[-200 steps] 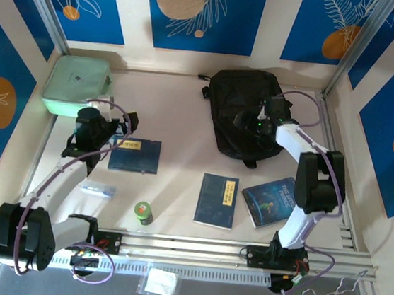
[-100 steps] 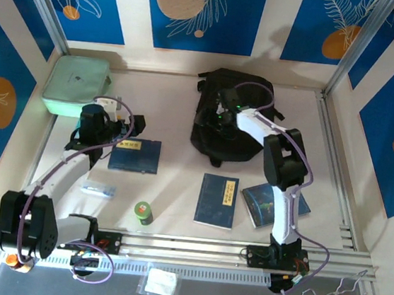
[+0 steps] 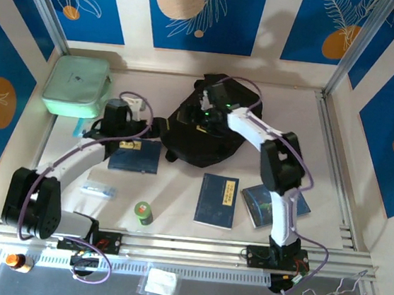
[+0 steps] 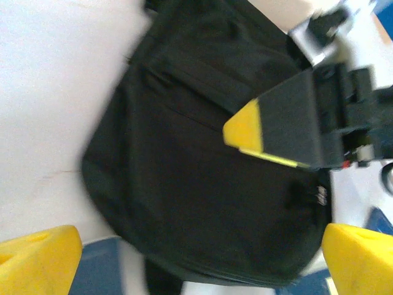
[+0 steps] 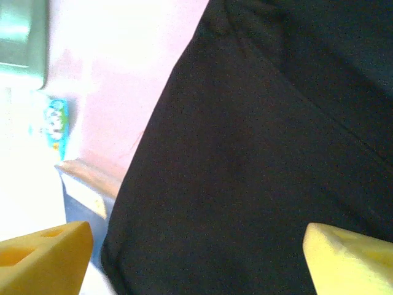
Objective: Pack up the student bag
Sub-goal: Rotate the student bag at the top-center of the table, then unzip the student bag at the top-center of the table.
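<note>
Presently the step in hand is judged to be getting hold of the student bag [image 3: 192, 144] so that it can be opened; none of the loose items is inside it yet.

Location: the bag lies on the table toward the back, about midway across, with the blue book [image 3: 135, 156] near its left edge and the mint green case [image 3: 76, 85] well apart at the far left.

Orientation: its long axis appears to run diagonally, from far right to near left. Which end is the top cannot be told with confidence, as the fabric is crumpled.

Right gripper [image 5: 196, 261]: over the bag, jaws spread wide, nothing gripped; black fabric lies below them.

Left gripper [image 4: 196, 264]: facing the bag from its left side, jaws fully apart, empty.

Next move, in my judgement, calls for finding a zip pull or flap edge, pinching it with one claw and bracing the soft body with the other.
</note>
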Robot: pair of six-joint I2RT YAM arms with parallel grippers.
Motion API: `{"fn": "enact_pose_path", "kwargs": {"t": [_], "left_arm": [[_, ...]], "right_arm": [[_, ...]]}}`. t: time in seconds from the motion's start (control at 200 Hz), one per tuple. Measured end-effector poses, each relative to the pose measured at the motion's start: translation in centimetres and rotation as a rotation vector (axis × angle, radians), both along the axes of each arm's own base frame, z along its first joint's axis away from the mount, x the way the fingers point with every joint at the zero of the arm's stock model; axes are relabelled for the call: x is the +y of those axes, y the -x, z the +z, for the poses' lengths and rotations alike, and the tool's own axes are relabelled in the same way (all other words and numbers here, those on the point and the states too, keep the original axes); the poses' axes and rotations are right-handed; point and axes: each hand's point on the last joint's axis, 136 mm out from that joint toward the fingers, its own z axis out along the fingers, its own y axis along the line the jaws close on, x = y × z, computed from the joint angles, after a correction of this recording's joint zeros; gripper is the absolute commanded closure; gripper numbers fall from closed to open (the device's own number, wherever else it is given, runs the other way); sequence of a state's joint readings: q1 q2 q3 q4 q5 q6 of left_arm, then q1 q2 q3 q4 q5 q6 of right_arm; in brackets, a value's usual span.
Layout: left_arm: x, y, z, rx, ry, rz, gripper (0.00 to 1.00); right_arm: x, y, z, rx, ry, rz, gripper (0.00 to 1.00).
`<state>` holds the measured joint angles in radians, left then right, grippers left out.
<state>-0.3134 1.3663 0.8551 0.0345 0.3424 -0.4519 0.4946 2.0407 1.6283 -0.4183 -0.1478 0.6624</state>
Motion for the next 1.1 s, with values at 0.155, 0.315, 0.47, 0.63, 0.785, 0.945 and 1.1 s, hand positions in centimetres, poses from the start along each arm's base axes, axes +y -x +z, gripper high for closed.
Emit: {"fn": "enact_pose_path", "kwargs": {"t": [0.155,0.315,0.47,0.63,0.785,0.945,1.1], "left_arm": [[-5.3,1.7,-0.8,0.07,0.017,-0.11,0.06],[-10.0,2.8,-3.3,0.191,0.042,-0.161,0.08],[-12.1,3.7,-5.7,0.289,0.052,-0.196,0.12],[-12.5,3.1,-6.3,0.314,0.057,-0.185,0.14],[-12.1,2.5,-7.6,0.333,0.029,-0.139,0.19],[-11.5,2.0,-9.6,0.356,-0.006,-0.09,0.24],[-10.8,1.6,-11.1,0.362,-0.039,-0.056,0.25]], "right_arm": [[-5.2,-0.8,5.0,-0.106,-0.058,-0.105,0.13],[-14.1,3.0,1.7,0.008,-0.007,-0.29,0.22],[-17.5,4.0,-1.8,0.106,0.026,-0.389,0.27],[-17.5,4.4,-2.5,0.122,0.036,-0.401,0.34],[-18.0,4.4,-3.6,0.129,0.062,-0.421,0.56],[-18.1,4.7,-6.3,0.18,0.085,-0.429,0.74],[-17.4,4.4,-7.4,0.187,0.063,-0.411,0.78]]}}
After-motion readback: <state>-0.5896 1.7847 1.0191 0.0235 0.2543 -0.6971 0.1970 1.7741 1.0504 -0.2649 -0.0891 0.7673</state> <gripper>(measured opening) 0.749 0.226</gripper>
